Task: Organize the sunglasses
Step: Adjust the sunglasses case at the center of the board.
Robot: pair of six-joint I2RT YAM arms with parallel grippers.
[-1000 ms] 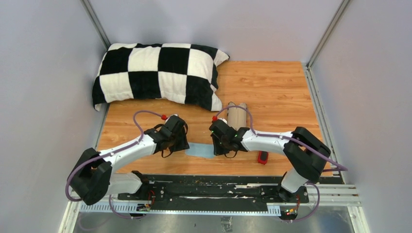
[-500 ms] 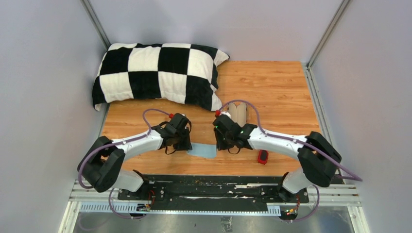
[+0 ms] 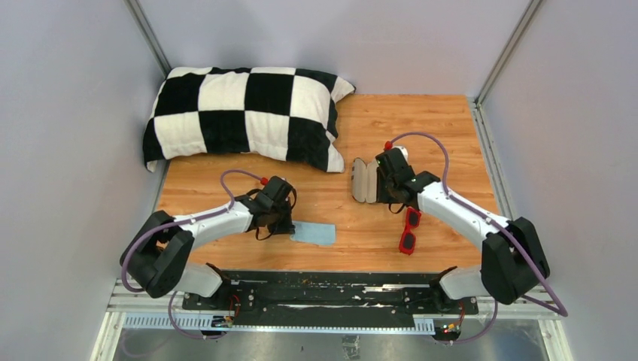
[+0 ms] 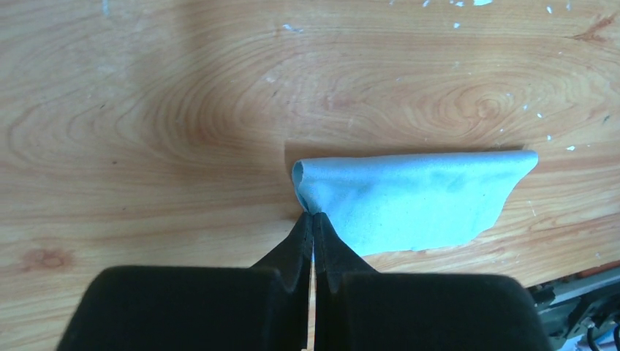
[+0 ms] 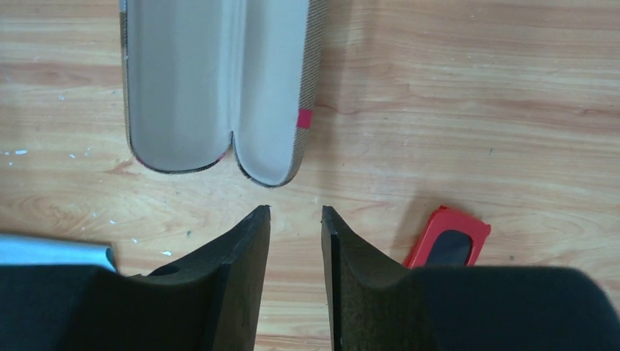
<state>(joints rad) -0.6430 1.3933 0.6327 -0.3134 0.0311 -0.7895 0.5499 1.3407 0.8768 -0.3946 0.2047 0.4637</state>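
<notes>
Your right tool (image 5: pixel 296 212) sits part open, empty: open plaid case (image 5: pixel 212 80) just ahead, red sunglasses (image 5: pixel 447 245) on the bench (image 5: pixel 475 110) off to its right. Your left tool (image 4: pixel 313 216) pinches the cloth (image 4: pixel 417 197). Next you likely stay there, grip the case

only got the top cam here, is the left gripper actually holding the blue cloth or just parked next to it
Observer: In the left wrist view the left gripper is shut, and its tips pinch the folded corner of the blue cloth.
Operator: ok and the case, anything inside
Observer: The right wrist view looks straight into the open case. The pale lining of both halves is bare as far as that frame shows.
Operator: right gripper open?
Observer: Yes. The right gripper has its fingers apart with nothing between them, just short of the case's rounded end. The sunglasses lie off to the right in that view, untouched.
</notes>
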